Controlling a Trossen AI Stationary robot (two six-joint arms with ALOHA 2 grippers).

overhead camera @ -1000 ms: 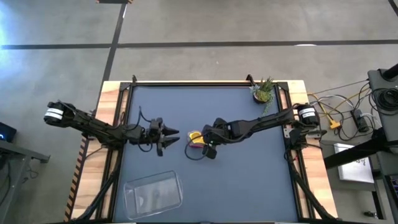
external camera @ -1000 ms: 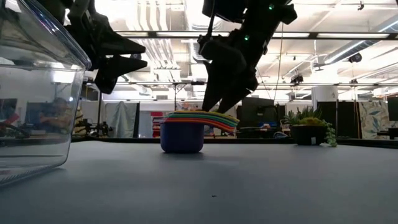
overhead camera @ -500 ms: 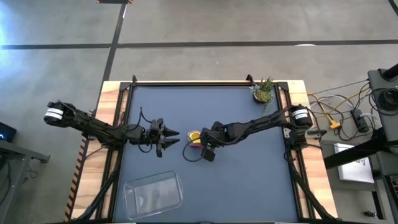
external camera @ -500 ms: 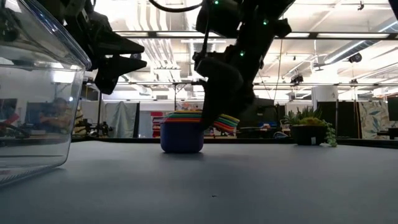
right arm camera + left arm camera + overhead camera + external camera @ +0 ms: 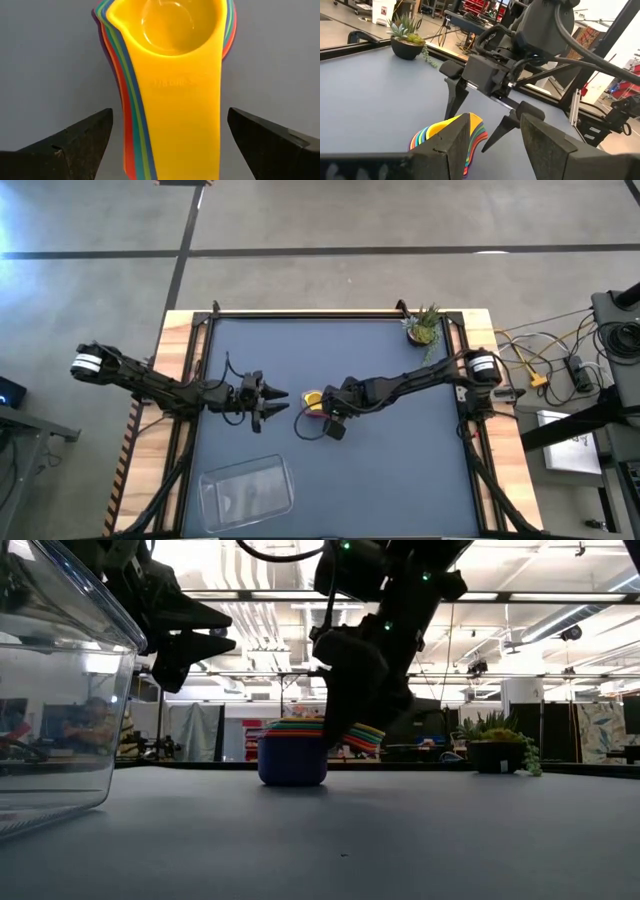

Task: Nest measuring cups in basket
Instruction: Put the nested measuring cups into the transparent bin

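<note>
Now right gripper jaws straddling nested measuring cups

We see a dark blue-grey table with pale wooden edges, standing on a grey concrete floor crossed by dark lines. Beyond the right gripper, at the table's far corner, sits a small potted plant. Cables trail past the table's right edge. Across the room, bright ceiling lights hang among pipes and beams.
</note>
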